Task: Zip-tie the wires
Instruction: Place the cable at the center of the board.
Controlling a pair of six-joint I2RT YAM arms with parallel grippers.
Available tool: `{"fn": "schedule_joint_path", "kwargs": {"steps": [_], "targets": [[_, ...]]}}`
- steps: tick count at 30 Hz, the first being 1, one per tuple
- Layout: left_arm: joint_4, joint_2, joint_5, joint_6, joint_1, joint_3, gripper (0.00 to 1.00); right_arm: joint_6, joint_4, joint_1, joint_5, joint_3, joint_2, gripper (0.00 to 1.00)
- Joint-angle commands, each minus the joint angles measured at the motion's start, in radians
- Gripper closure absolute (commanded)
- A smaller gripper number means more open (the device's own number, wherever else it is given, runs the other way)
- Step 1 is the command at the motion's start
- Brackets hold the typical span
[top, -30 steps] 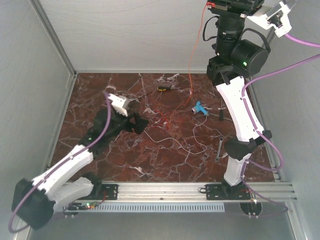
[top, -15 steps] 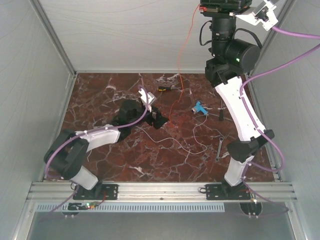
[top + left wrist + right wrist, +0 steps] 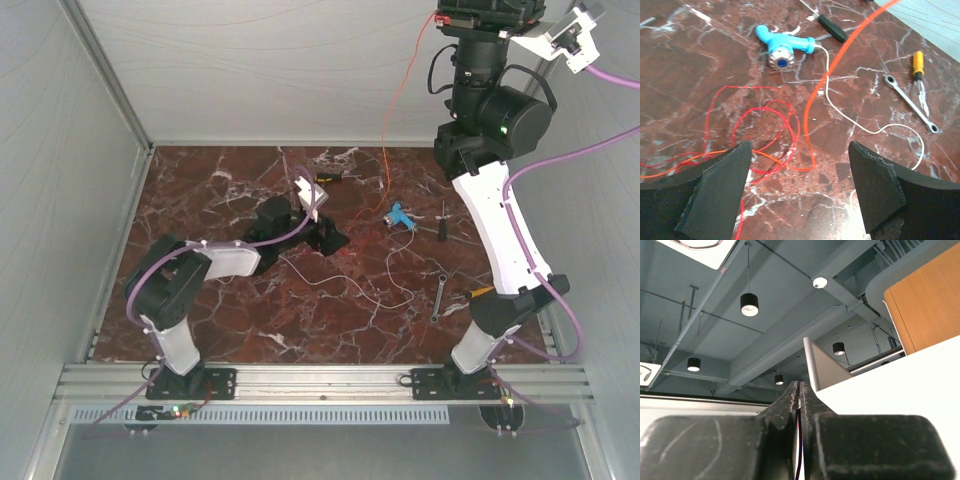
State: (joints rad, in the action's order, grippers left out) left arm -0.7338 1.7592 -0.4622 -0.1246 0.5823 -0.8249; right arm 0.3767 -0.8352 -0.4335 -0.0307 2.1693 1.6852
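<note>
Thin red wires lie coiled (image 3: 765, 125) on the marble table just ahead of my left gripper (image 3: 800, 147), which is open and empty, low over the table (image 3: 330, 240). One red-orange strand (image 3: 395, 90) rises in a slack curve from the coil to my right gripper (image 3: 470, 12), held high at the frame's top edge. In the right wrist view that gripper (image 3: 800, 387) is shut, with a thin strand pinched between the jaws. A white wire (image 3: 350, 285) curls across the table's middle and also shows in the left wrist view (image 3: 860, 127).
A blue plastic tool (image 3: 400, 215) lies right of centre, a black-handled screwdriver (image 3: 443, 218) beside it, a wrench (image 3: 438, 297) nearer the right arm, and a yellow-black tool (image 3: 327, 178) at the back. White walls enclose the table on three sides.
My left arm has swung right and forward, bringing its open gripper up to the red coil. My right arm has shifted a little right at the top, the strand still in it.
</note>
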Motion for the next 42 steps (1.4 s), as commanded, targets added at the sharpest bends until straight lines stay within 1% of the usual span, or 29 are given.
{"fn": "schedule_joint_path", "kwargs": {"steps": [1,5,8,12,20,21,23,24,25,31,33,37,40,42], "targets": [[-0.132,0.038,-0.054,-0.038,0.034,-0.051,0.22,0.029,-0.049,0.017,-0.025,-0.022,-0.031,1.00],[-0.127,0.083,0.004,-0.061,0.045,-0.079,0.26,0.031,-0.049,0.021,-0.028,-0.028,-0.038,1.00],[-0.122,0.100,0.062,-0.044,0.061,-0.094,0.34,0.036,-0.048,0.021,-0.026,-0.036,-0.044,1.00],[-0.115,0.123,0.098,-0.067,0.067,-0.115,0.45,0.032,-0.051,0.021,-0.024,-0.054,-0.055,1.00],[-0.115,0.151,0.102,-0.081,0.084,-0.138,0.53,0.031,-0.056,0.036,-0.031,-0.082,-0.080,1.00],[-0.080,0.155,0.108,-0.081,0.086,-0.143,0.56,0.032,-0.056,0.038,-0.031,-0.085,-0.081,1.00],[-0.070,0.161,0.110,-0.083,0.086,-0.150,0.66,0.034,-0.057,0.041,-0.032,-0.090,-0.086,1.00],[-0.073,0.164,0.105,-0.084,0.086,-0.152,0.80,0.033,-0.058,0.041,-0.031,-0.094,-0.090,1.00],[-0.074,0.163,0.098,-0.081,0.086,-0.153,1.00,0.033,-0.058,0.042,-0.031,-0.098,-0.093,1.00],[-0.034,0.082,0.154,-0.062,0.094,-0.154,1.00,0.028,-0.071,0.058,-0.038,-0.145,-0.128,1.00],[0.041,0.049,0.178,-0.047,0.094,-0.189,1.00,0.029,-0.076,0.063,-0.040,-0.161,-0.141,1.00],[0.195,-0.002,0.202,0.012,0.094,-0.307,1.00,0.029,-0.090,0.070,-0.039,-0.211,-0.173,1.00],[0.255,-0.043,0.214,0.038,0.090,-0.372,1.00,0.026,-0.099,0.076,-0.047,-0.250,-0.199,1.00],[0.275,-0.067,0.194,0.031,0.081,-0.410,1.00,0.027,-0.102,0.083,-0.053,-0.270,-0.213,1.00]]}}
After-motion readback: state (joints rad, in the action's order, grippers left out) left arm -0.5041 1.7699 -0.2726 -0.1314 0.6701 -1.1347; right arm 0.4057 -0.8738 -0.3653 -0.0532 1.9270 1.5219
